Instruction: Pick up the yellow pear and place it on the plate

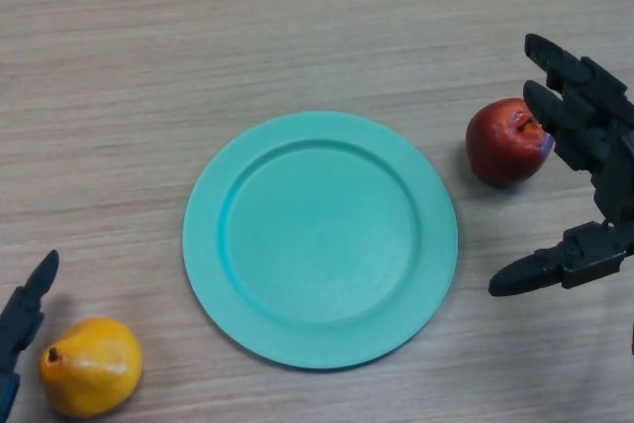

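A yellow pear (91,366) lies on the wooden table at the bottom left, its stem pointing left. Just to its left my left hand (24,319) enters at the frame edge with a straight finger showing, close to the pear but not curled round it. The teal plate (213,235) sits in the middle of the table with nothing on it. At the right edge my right hand (584,131) is open, its fingers straight and reaching up beside a red apple, its thumb (540,266) spread out lower down.
A red apple (505,142) rests on the table right of the plate, below my right hand's fingers and not touching them. Wooden table top (297,27) stretches across the far side.
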Motion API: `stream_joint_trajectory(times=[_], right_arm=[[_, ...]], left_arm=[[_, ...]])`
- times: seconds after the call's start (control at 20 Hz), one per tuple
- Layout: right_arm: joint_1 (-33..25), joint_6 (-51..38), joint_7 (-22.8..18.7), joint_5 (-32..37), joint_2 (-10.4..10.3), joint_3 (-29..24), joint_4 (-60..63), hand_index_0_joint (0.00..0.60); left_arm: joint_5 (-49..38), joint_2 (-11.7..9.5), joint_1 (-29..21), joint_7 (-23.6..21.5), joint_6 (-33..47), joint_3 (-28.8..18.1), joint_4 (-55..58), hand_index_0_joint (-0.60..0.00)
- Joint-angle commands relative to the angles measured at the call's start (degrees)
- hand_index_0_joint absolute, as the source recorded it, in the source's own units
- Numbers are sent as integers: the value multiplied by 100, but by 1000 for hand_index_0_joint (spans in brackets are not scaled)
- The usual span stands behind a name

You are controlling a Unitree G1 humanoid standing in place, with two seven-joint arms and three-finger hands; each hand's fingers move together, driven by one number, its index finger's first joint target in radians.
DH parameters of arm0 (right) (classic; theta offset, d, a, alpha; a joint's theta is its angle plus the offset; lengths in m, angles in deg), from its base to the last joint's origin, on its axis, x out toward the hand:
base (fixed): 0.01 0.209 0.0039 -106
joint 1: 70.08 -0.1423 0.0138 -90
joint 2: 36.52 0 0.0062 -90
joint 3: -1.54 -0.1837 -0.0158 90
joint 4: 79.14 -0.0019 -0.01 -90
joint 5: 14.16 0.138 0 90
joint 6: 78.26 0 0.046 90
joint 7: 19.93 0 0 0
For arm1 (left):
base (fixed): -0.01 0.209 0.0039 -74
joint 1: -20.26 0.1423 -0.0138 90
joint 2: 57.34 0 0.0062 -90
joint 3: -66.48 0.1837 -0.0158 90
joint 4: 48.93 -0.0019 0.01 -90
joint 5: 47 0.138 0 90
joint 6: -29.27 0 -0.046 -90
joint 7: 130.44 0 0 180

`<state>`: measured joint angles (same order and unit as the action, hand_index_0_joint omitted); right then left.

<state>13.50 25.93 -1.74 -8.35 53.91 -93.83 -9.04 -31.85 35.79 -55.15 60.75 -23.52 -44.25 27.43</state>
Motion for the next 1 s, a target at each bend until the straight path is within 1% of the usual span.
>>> stream_joint_trajectory(times=[0.05, 0.3, 0.35, 0.45, 0.5, 0.55, 0.7, 0.75, 0.9, 1.0], right_arm=[[-148, -794, -210, 151, 167, -419, -384, 0], [-147, -710, -203, 155, 196, -458, -414, 0], [-143, -712, -207, 169, 194, -463, -417, 0], [-140, -710, -209, 199, 197, -476, -422, 0], [-143, -738, -219, 207, 203, -486, -407, 0], [-146, -727, -231, 239, 204, -487, -401, 0], [-154, -717, -233, 257, 200, -475, -378, 0], [-150, -691, -226, 259, 200, -467, -398, 0], [-154, -657, -233, 282, 195, -473, -409, 0], [-142, -625, -225, 267, 199, -458, -440, 0]], left_arm=[[-625, -301, 17, -164, 510, -233, 141, 0], [-737, -315, -60, -211, 420, -54, -33, 0], [-718, -318, -55, -209, 417, -40, -39, -150], [-662, -330, -54, -245, 437, -20, -74, -350], [-533, -357, -64, -311, 452, 9, -146, -500], [-264, -380, -82, -371, 483, 156, -304, -600], [-372, -403, -41, -278, 381, 284, -292, -600], [-239, -422, -40, -313, 415, 286, -284, -600], [-197, -441, -48, -387, 515, 244, -154, -600], [-270, -390, -11, -365, 463, 158, 238, -600]])
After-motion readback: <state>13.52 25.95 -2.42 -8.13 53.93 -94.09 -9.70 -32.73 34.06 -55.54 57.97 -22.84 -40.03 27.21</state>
